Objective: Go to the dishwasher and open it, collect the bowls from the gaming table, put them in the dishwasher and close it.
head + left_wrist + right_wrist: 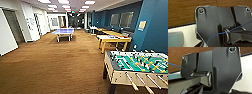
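Note:
The gaming table (115,40), white-topped with a yellow edge and yellow legs, stands along the blue wall on the right, some way ahead of me. Small coloured items lie on its top, too blurred to name. I cannot make out the bowls from here. The dishwasher is out of view. Both wrist views look past dark robot parts onto brown carpet and a pale part of the robot's base.
A table-football table (137,65) with a green field and rods stands close at the front right. A blue table-tennis table (63,31) sits mid-room further on. More yellow tables (110,32) line the blue wall (150,30). Brown carpet (55,62) stretches ahead and left.

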